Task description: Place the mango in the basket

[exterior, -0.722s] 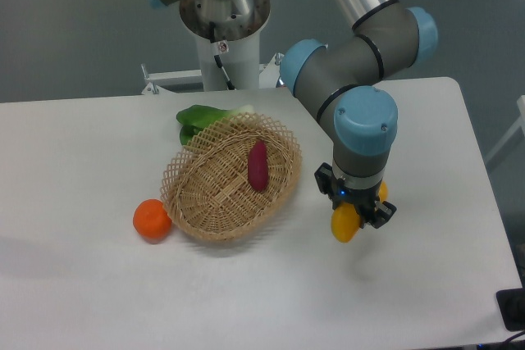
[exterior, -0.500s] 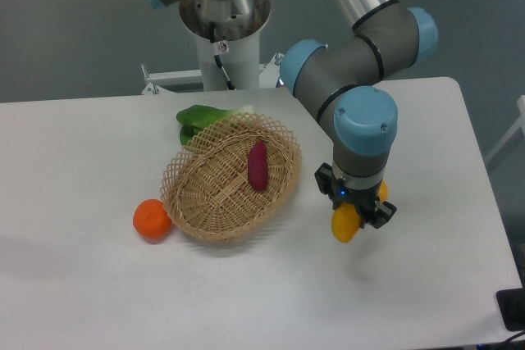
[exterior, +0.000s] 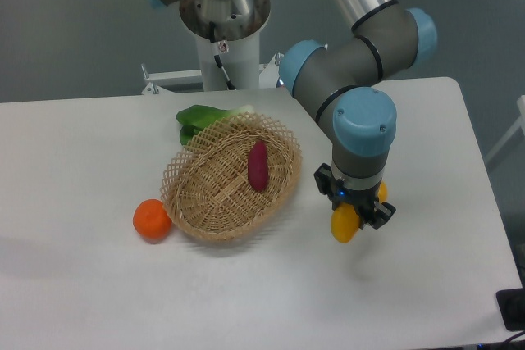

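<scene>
Hand point(exterior: 354, 209) clamped on the mango point(exterior: 344, 225), held above the bench point(exterior: 426, 284). Long axis apparently running lower-left to upper-right, tips poking out either side; middle hidden by fingers. Basket point(exterior: 221, 194) left of hand, apart.

A single fixed camera is looking down at a steep angle from the front of the table point(exterior: 98, 284), facing the robot's base pedestal point(exterior: 223, 30) at the far edge. It is sitting at middling range, taking in nearly the whole tabletop while the frame is cutting off the upper arm. No second view is sharing the scene.
</scene>
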Available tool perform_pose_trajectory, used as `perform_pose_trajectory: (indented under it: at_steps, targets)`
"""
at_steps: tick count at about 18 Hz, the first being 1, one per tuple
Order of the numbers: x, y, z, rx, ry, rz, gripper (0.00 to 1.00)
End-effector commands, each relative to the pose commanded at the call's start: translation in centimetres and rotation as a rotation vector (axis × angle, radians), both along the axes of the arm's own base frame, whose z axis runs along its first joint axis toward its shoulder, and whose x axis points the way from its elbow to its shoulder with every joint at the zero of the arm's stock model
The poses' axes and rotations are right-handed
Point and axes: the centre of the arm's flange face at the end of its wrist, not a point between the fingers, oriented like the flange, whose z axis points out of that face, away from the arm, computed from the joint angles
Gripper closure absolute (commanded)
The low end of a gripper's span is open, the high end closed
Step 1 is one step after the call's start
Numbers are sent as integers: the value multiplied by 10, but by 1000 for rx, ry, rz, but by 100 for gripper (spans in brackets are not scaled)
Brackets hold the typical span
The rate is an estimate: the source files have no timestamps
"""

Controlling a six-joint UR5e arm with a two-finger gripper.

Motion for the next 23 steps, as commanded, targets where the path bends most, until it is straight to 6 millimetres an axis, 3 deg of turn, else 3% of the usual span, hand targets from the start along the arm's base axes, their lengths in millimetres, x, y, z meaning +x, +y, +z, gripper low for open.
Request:
perform_pose_trajectory:
  at_steps: [5,10,16,23]
  targets:
    - [16,-3,-6,-1,-19,-16,59]
    - [71,3,-22,-21,-34,-146,58]
    - [159,14,-20,-38,-49,-264,58]
    - [230,22,-36,-77,-76,-369,58]
